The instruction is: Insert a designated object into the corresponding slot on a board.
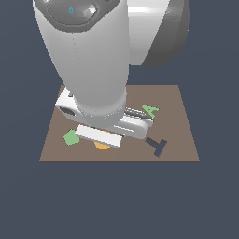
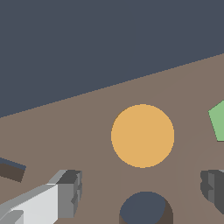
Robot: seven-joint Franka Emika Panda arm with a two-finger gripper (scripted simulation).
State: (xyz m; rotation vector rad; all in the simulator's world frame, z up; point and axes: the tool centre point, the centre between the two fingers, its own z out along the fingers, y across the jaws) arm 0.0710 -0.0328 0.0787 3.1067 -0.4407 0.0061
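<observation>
The orange disc (image 2: 142, 135) lies flat on the brown board (image 2: 87, 131), close beside the dark round slot (image 2: 145, 210) but outside it. My gripper (image 2: 141, 190) is open and empty above the board. One finger (image 2: 68, 192) and the other (image 2: 214, 186) stand wide apart, with the slot roughly between them and the disc just past them. In the exterior view only an edge of the disc (image 1: 102, 146) shows under the white hand; the slot and fingertips are hidden by the arm.
A green pentagon (image 1: 71, 137) lies on the board (image 1: 179, 105) next to the disc and also shows in the wrist view (image 2: 217, 121). A green letter A (image 1: 150, 110) and a dark T-shaped cut-out (image 1: 157, 145) lie toward the exterior view's right.
</observation>
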